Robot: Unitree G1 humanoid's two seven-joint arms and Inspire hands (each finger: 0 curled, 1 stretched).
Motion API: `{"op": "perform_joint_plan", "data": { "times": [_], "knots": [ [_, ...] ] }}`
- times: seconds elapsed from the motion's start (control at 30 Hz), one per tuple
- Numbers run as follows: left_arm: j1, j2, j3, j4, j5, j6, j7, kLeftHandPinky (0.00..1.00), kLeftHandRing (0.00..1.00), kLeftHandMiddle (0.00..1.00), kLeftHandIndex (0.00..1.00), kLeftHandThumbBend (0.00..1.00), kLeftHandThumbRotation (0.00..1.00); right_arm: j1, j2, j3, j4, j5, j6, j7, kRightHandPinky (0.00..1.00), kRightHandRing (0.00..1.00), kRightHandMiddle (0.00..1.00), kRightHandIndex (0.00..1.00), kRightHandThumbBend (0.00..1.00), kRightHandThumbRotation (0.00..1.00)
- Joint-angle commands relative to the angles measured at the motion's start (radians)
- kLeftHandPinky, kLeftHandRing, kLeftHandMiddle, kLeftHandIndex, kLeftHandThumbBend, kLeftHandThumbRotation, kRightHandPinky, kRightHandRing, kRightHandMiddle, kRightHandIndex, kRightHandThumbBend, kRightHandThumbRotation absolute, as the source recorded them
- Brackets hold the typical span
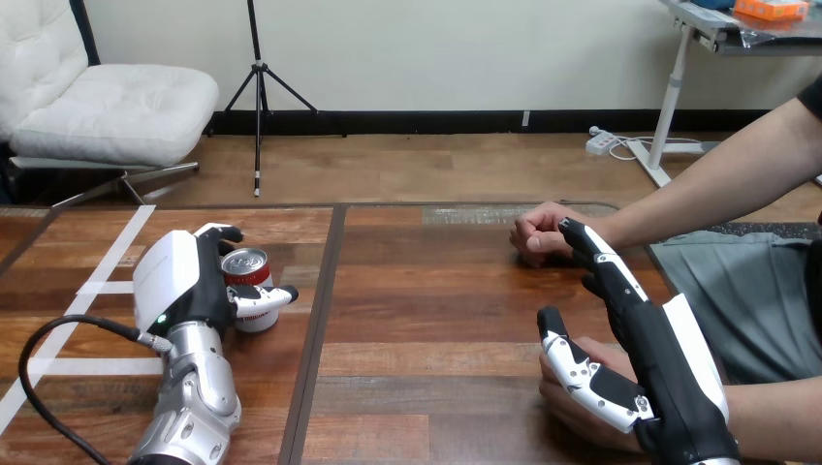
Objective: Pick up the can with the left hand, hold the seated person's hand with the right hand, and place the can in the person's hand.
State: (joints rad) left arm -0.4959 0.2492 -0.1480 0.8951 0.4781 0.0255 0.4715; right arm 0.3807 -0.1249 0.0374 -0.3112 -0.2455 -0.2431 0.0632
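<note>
A red and silver can [246, 276] stands upright on the wooden table at the left. My left hand [179, 281] is beside it on its left, thumb across the can's front and fingers curled round its far side. At the right, my right hand [664, 354] hovers with straight fingers and thumb spread over the person's hand [574, 407], which rests on the table beneath it near the front edge. My right fingertips [574, 232] point toward the person's other hand [536, 235], a fist resting farther back on the table.
A dark seam [320, 310] runs front to back across the table just right of the can. White tape lines [102, 276] mark the table's left part. The person's forearms [717, 184] come in from the right side.
</note>
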Motion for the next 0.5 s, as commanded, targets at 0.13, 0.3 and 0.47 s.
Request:
{"op": "perform_joint_plan", "data": {
  "times": [0.13, 0.3, 0.47],
  "knots": [
    [-0.075, -0.013, 0.012, 0.008, -0.037, -0.06, -0.003, 0.5, 0.6, 0.65, 0.66, 0.85, 0.01, -0.03, -0.005, -0.005, -0.061, 0.001, -0.019, -0.012, 0.95, 0.96, 0.95, 0.93, 0.15, 0.13],
    [-0.07, -0.014, 0.019, 0.005, -0.065, -0.071, -0.014, 0.49, 0.58, 0.63, 0.64, 0.82, 0.0, -0.031, -0.006, -0.006, -0.062, -0.007, -0.018, -0.014, 0.95, 0.96, 0.95, 0.93, 0.15, 0.13],
    [-0.064, -0.015, 0.019, 0.009, -0.079, -0.089, -0.002, 0.47, 0.56, 0.61, 0.62, 0.81, 0.0, -0.033, -0.008, -0.007, -0.057, -0.004, -0.022, -0.013, 0.95, 0.96, 0.95, 0.93, 0.15, 0.13]
  ]
}}
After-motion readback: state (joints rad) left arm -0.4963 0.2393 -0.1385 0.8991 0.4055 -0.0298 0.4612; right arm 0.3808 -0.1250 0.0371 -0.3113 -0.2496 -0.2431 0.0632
